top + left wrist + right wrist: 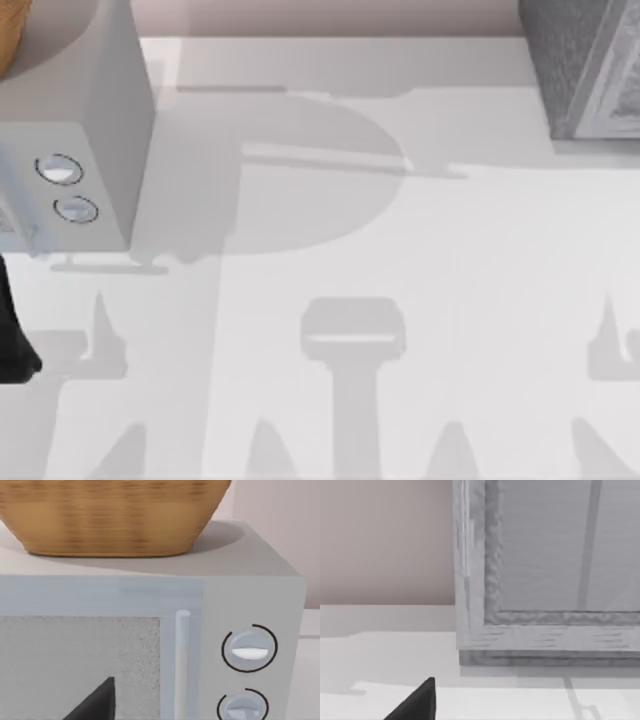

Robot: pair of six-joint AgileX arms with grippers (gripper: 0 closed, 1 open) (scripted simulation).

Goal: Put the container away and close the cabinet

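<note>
With the cabinet [585, 70] at 1 o'clock on the surface [400, 300], its framed door seemingly shut, the right gripper [415, 705] facing it should probably catch the door's edge squarely and swing it gently, the left gripper [95, 705] facing the dialled box [90, 120] at 10 o'clock; whether either is released or clenched I cannot tell.

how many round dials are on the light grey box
2. Both sit on the front of the light grey box at the table's left: an upper dial and a lower dial directly beneath it, beside the door handle. A basket rests on top.
</note>
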